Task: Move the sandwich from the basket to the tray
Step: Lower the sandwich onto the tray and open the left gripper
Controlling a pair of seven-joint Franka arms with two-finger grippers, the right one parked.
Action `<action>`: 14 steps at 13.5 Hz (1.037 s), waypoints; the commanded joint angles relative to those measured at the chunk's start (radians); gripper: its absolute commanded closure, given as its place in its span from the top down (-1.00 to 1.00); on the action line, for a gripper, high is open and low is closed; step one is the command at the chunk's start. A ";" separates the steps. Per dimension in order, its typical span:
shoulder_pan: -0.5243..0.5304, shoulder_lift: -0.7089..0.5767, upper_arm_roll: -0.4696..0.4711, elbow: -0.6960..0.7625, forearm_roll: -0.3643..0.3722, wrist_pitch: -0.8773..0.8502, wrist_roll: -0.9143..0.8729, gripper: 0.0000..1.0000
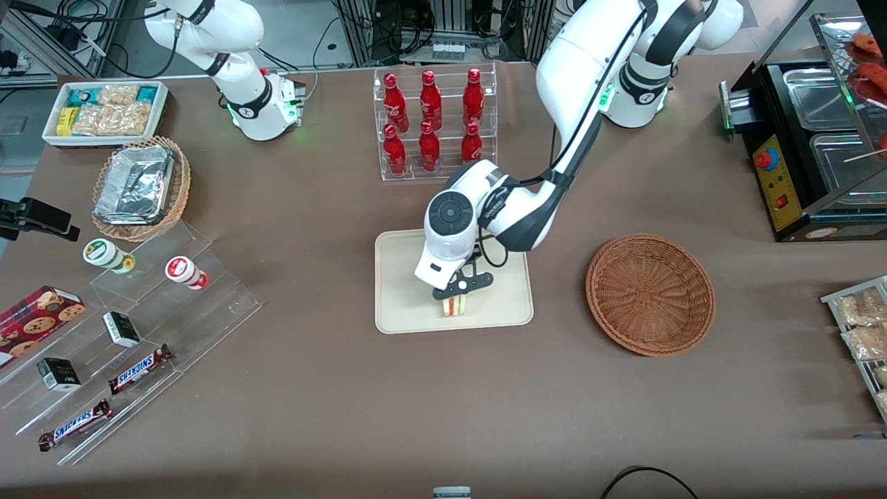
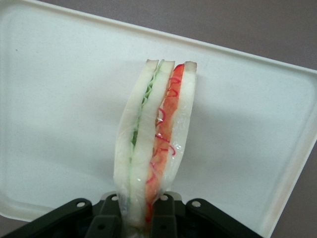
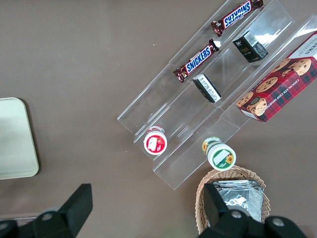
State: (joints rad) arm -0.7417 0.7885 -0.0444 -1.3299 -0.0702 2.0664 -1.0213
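Cream tray (image 1: 409, 291) at the front view's centre; the gripper (image 1: 457, 294) clamps the sandwich (image 2: 153, 144) upright on it, basket (image 1: 650, 294) beside.

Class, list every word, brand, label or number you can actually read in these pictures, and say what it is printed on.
"SNICKERS": on two chocolate bars on the clear stand.
Cookie box, small dark boxes, cup lids, red bottles: print too small to read.
Sandwich, in the gripper over the tray: no text.

Front view: high, looked down over the whole table (image 1: 332, 416). Left wrist view: close above the tray (image 2: 59, 99). Right wrist view: downward; tray (image 3: 15, 139) edge shared. Gripper (image 1: 454, 299) sat over the tray.
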 commanded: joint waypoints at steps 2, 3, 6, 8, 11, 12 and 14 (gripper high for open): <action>-0.024 0.025 0.018 0.043 0.004 -0.015 -0.031 -1.00; -0.024 0.026 0.017 0.043 0.004 -0.018 -0.043 -1.00; -0.024 0.025 0.015 0.040 0.000 -0.057 -0.075 -1.00; -0.024 0.023 0.014 0.040 -0.002 -0.094 -0.074 -1.00; -0.024 0.028 0.014 0.040 -0.002 -0.088 -0.076 -1.00; -0.024 0.031 0.014 0.040 -0.006 -0.086 -0.079 -1.00; -0.024 0.043 0.014 0.041 -0.007 -0.081 -0.111 -1.00</action>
State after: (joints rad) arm -0.7497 0.8065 -0.0443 -1.3226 -0.0703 1.9994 -1.0886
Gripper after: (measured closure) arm 0.815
